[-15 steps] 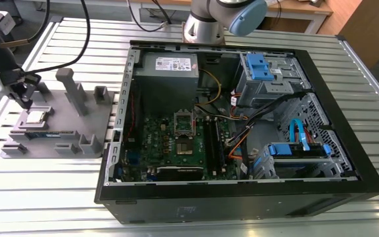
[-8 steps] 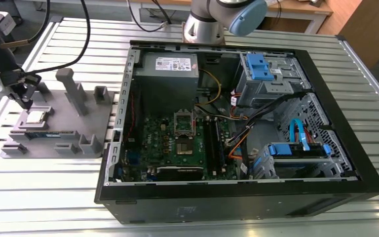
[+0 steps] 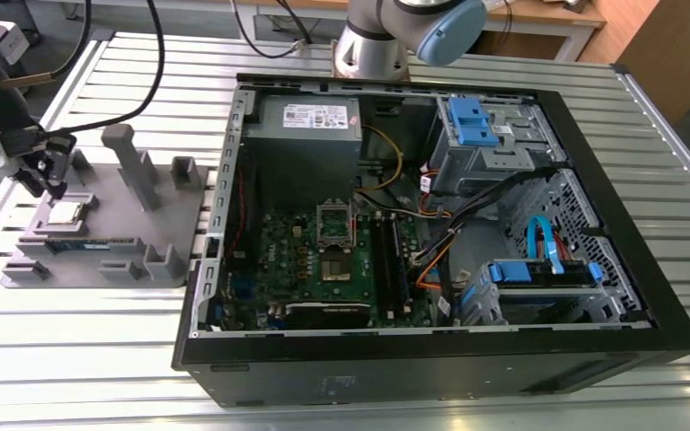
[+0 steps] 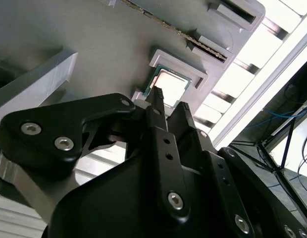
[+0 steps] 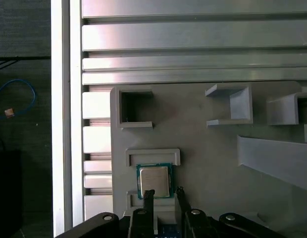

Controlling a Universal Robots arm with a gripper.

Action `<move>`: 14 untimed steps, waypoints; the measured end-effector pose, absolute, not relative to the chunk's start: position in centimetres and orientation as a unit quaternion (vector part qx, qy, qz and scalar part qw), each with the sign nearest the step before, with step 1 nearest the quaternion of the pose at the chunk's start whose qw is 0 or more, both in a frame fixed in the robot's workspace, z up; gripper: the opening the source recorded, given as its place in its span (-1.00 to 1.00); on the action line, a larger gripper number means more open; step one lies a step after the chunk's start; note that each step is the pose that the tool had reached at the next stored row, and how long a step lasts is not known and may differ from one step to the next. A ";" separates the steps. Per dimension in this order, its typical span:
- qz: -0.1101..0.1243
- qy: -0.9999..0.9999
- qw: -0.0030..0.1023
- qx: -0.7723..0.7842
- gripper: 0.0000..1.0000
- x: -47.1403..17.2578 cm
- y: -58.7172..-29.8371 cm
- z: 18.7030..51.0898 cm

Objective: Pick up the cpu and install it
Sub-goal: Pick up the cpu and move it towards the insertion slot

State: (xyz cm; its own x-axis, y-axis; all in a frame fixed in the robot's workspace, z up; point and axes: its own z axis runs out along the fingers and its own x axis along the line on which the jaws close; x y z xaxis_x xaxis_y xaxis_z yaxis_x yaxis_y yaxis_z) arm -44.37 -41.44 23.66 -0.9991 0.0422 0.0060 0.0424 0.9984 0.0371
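In the exterior view the one cpu (image 3: 67, 212) lies in its pocket on the grey tray (image 3: 100, 199) on the counter (image 3: 105, 359), well apart from the single socket (image 3: 335, 229) in the open computer case (image 3: 441, 359). By the look of it, neither pickup nor install is done. The one tool (image 3: 43, 175) hangs just above the chip. In the second wrist view its two fingers (image 4: 156, 96) stand narrowly apart, holding nothing. The first wrist view shows the cpu seated and not yet gripped.
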 end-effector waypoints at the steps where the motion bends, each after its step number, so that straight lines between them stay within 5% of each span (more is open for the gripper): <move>1: -0.019 -1.000 0.003 -0.021 -0.30 -44.4 -41.4 23.7; 6: -0.019 -1.000 0.003 -0.021 0.06 -44.4 -41.4 23.6; 14: -0.019 -1.000 0.002 -0.021 0.06 -44.4 -41.4 22.8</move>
State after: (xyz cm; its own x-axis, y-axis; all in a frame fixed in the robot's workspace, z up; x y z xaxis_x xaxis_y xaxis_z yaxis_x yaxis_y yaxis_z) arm -44.40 -41.44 22.82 -0.9991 0.0420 0.0050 0.0422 0.9984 0.0373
